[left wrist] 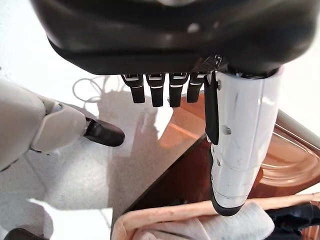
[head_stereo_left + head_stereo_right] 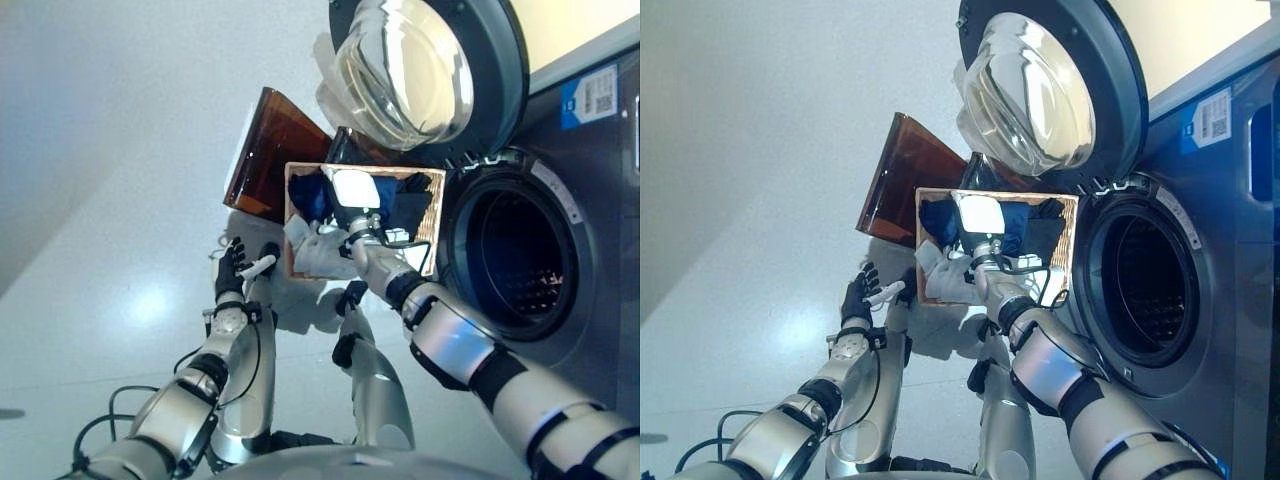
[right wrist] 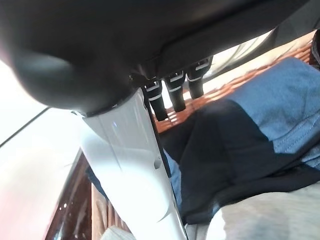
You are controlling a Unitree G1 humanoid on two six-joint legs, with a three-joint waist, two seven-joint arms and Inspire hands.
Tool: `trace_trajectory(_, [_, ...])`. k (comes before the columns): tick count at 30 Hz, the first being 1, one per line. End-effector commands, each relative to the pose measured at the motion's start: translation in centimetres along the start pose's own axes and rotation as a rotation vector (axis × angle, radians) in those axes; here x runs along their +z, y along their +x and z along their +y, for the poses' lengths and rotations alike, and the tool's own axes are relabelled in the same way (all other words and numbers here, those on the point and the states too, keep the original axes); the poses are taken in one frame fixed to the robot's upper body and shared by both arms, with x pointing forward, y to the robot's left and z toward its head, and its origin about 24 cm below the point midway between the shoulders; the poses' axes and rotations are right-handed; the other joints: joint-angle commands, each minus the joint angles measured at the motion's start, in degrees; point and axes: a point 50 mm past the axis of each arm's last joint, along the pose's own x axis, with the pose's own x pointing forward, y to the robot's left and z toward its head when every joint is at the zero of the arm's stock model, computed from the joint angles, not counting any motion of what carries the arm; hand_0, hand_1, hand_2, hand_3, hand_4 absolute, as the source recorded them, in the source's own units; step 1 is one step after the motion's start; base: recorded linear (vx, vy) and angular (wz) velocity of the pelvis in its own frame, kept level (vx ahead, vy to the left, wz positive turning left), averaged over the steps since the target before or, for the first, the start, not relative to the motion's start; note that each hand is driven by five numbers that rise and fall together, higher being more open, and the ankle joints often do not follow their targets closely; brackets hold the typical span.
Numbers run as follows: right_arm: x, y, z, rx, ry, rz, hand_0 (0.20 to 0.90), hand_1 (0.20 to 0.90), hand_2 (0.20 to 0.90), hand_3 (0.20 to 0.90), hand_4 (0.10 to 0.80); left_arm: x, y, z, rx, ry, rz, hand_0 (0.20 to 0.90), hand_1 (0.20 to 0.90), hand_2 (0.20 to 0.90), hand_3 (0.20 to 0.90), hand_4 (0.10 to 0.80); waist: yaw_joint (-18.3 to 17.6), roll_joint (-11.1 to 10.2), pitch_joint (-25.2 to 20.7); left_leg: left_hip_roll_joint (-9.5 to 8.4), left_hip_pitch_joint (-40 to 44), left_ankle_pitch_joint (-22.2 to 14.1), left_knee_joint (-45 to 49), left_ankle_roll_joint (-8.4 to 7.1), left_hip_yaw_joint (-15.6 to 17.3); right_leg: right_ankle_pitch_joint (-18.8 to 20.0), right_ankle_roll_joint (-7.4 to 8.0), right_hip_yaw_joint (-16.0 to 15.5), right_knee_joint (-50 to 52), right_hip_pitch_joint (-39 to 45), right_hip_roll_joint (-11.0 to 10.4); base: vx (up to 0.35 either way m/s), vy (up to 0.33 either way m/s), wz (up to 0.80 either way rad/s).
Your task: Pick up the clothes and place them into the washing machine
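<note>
I see a pale, glossy floor (image 2: 120,200) filling the room, with a soft bright patch of light reflected on it (lower left). A pale wall strip (image 2: 570,25) shows at the upper right.

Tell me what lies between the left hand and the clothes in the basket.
Only the basket's near rim separates the left hand from the clothes; the left wrist view shows it, with open fingers short of the rim.

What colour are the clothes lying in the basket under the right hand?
Dark navy, blue and light grey clothes in the woven basket; the right wrist view shows them best.
</note>
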Motion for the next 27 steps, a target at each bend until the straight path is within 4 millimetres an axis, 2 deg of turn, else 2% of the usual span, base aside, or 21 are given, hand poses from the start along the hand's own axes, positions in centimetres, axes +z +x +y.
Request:
trace_trajectory(1, [0.6,2.5,-4.8,-0.205,0.009,-0.037,0.9,0.9,0.9,0.9,0.8,0.3,-0.3,-1.4,-0.01,-0.011,-0.03,0.9,0.9,0.9,0.9,0.8,0.5,2.0,-0.2,-1.87,4.5,5.0,-11.6,-1.03,1.3,-4.9,2.65,0.2,4.3,4.2,1.7,0.0,0.0,0.0])
trace_trajectory(8, [0.3,3.1,-6.7,-0.277,0.016,-0.038,0.9,0.9,0.9,0.9,0.8,0.1,-0.2,-0.8,0.006,0.001,-0.024,0.9,0.9,0.9,0.9,0.8,0.1,1.7,-1.4,-1.85,5.0,4.6,-11.6,-0.89,1.6,-4.9,2.76,0.5,4.5,4.3,1.7,0.0,0.0,0.0])
trace_trajectory(11, [0.2,3.1,-6.6,-0.274,0.005,-0.04,0.9,0.9,0.9,0.9,0.8,-0.1,-0.2,-0.8,0.008,0.002,-0.019,0.9,0.9,0.9,0.9,0.8,0.1,1.6,-1.7,-1.87,5.4,4.5,-11.6,-0.86,1.6,-4.9,2.78,0.6,4.5,4.6,1.7,0.0,0.0,0.0])
trace_trajectory(19, [-0.2,2.6,-5.1,-0.186,-0.053,-0.051,0.9,0.9,0.9,0.9,0.8,-0.3,-0.1,-0.2,0.021,0.014,-0.007,0.9,0.9,0.9,0.9,0.8,0.0,0.8,-2.3,-1.83,6.0,4.2,-11.6,-0.79,1.6,-5.0,2.82,0.8,4.5,5.1,1.7,0.001,-0.003,-0.01])
trace_trajectory(27, [-0.7,1.4,-2.6,-0.087,-0.085,-0.036,0.9,0.9,0.9,0.9,0.8,-0.7,-0.2,-0.2,0.022,0.023,0.009,0.9,0.9,0.9,0.9,0.8,-0.2,0.8,-2.4,-1.83,6.3,4.1,-11.6,-0.73,1.6,-5.1,2.73,0.9,4.6,5.4,1.9,0.0,0.0,0.0])
